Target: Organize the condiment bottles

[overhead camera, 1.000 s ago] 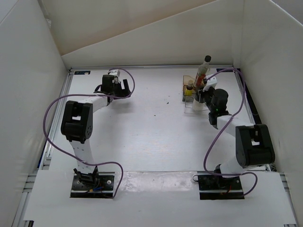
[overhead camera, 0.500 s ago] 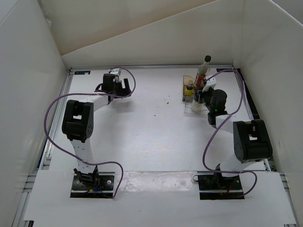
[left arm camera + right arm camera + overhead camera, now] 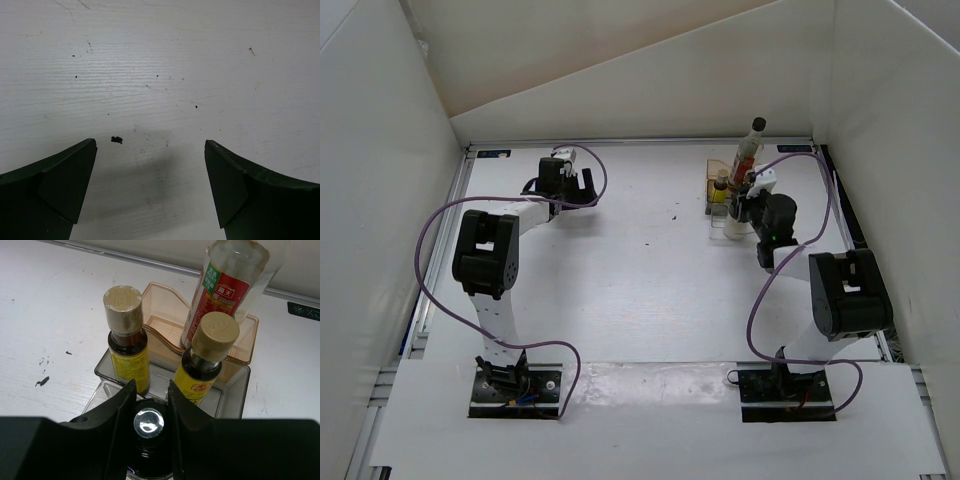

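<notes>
Right gripper point(image 3: 149, 390) is clamped tight on the squat dark-capped bottle point(image 3: 149, 422) at its cap, over the tray's point(image 3: 235, 375) near compartment, likely to seat it in front of the yellow-labelled bottle point(image 3: 129, 357), its twin point(image 3: 197, 382) and the tall red-label bottle point(image 3: 222, 290). Left gripper point(image 3: 150, 150) hangs wide open, empty, over the table point(image 3: 160, 60). The held bottle's body is hidden, so touchdown is unclear

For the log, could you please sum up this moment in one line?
right pincer: shut on dark-capped bottle | left pincer: open, empty | yellow bottles, tall bottle: in tray
</notes>
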Robot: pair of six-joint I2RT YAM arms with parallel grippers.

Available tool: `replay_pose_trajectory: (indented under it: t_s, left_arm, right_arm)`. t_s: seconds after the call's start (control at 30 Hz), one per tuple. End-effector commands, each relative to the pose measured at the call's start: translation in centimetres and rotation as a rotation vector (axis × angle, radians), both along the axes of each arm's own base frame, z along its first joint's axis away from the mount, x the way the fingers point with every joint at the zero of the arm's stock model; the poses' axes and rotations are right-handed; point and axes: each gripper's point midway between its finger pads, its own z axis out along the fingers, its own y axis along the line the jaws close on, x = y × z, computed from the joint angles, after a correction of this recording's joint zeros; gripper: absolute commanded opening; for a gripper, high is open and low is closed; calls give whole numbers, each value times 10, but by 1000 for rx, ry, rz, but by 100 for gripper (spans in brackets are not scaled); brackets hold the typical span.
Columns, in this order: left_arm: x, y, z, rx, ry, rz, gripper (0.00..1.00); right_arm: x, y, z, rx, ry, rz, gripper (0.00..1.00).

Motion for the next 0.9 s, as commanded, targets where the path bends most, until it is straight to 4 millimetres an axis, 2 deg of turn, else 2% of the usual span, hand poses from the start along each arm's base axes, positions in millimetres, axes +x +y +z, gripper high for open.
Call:
replay_pose_trajectory:
  t_s: [0.0,0.13,0.17,0.27,0.3,0.37,0.4,0.43,0.63,0.8,0.83,0.87]
  left_arm:
    - [6,-1,13,5,-41,-3,100]
    - [4,-1,12,3,-39,-3,100]
    - [4,-2,13,2,-40,-2,100]
    - [2,-1,12,2,-39,-2,100]
    - [2,-1,12,1,-40,0,100]
    - [1,-1,11,1,-38,-1,100]
    - [1,-1,14,-1,-44,-1,100]
    - [0,-1,13,0,-41,1,100]
    - [-4,-1,20,-2,-53,-3,100]
    - [-6,2,27,-1,-68,-1,100]
    - [-7,0,27,-4,-69,-4,100]
    - [-8,1,29,-7,-73,-1,100]
  right_arm:
    - [6,2,33,24,-134,-14,0]
    - [3,1,30,19,-131,-24,0]
    - [3,3,33,22,-136,-21,14]
    - [1,4,30,17,-131,-29,39]
    - [0,4,30,14,-133,-30,51]
    - [0,1,31,-3,-139,-62,62]
    - [-1,1,34,-6,-148,-65,73]
    - [-2,1,33,-21,-148,-72,77]
    - [-4,2,44,-42,-176,-97,80]
    - [-8,-1,67,-87,-231,-122,80]
    - [-9,-2,80,-86,-257,-128,80]
    - [-10,-4,82,-90,-262,-137,80]
